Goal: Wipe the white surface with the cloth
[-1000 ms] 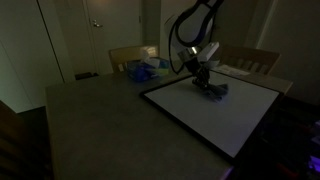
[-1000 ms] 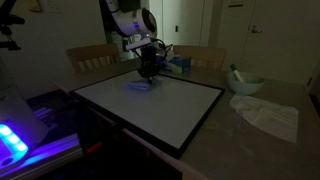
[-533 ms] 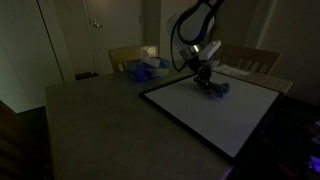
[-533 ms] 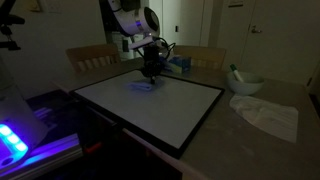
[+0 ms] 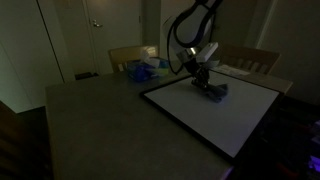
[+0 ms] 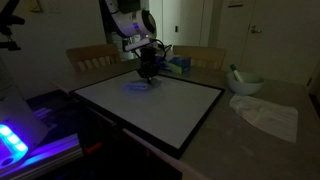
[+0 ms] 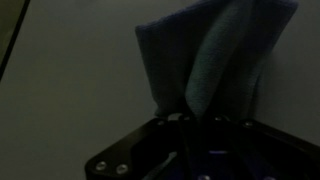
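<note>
The white surface (image 5: 215, 112) (image 6: 150, 105) is a large flat board with a thin dark border, lying on the table in both exterior views. The bluish-grey cloth (image 5: 213, 91) (image 6: 140, 84) (image 7: 205, 55) lies rumpled on the board near its far edge. My gripper (image 5: 201, 79) (image 6: 147, 74) (image 7: 188, 118) points down onto the board and is shut on the cloth. In the wrist view a fold of the fabric rises pinched between the closed jaws, with the rest spread over the white surface (image 7: 70, 80).
A blue-and-white heap of packaging (image 5: 143, 69) (image 6: 180, 65) sits beyond the board near the wooden chairs (image 5: 130, 56). A white rumpled cloth (image 6: 268, 114) and a bowl (image 6: 246, 85) lie on the grey-brown tabletop (image 5: 90, 125) beside the board.
The gripper with the cloth is about where it was one second ago. It stayed shut throughout.
</note>
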Controlling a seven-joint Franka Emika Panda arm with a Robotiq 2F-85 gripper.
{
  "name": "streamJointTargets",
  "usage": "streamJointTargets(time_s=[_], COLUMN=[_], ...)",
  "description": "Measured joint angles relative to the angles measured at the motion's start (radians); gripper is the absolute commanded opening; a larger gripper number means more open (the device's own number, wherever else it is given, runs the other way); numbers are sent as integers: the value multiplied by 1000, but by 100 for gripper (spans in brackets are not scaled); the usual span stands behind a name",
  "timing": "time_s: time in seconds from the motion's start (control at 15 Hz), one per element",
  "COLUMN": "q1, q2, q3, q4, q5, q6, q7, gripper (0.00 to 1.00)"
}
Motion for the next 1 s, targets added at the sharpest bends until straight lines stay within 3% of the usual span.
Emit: streamJointTargets(time_s=[0.67,1.0], q1=[67,123], q2=[7,25], q3=[118,132], q4=[16,40], q5=[116,116], q6=[-71,-84], q7=[-17,-17], gripper=[3,3])
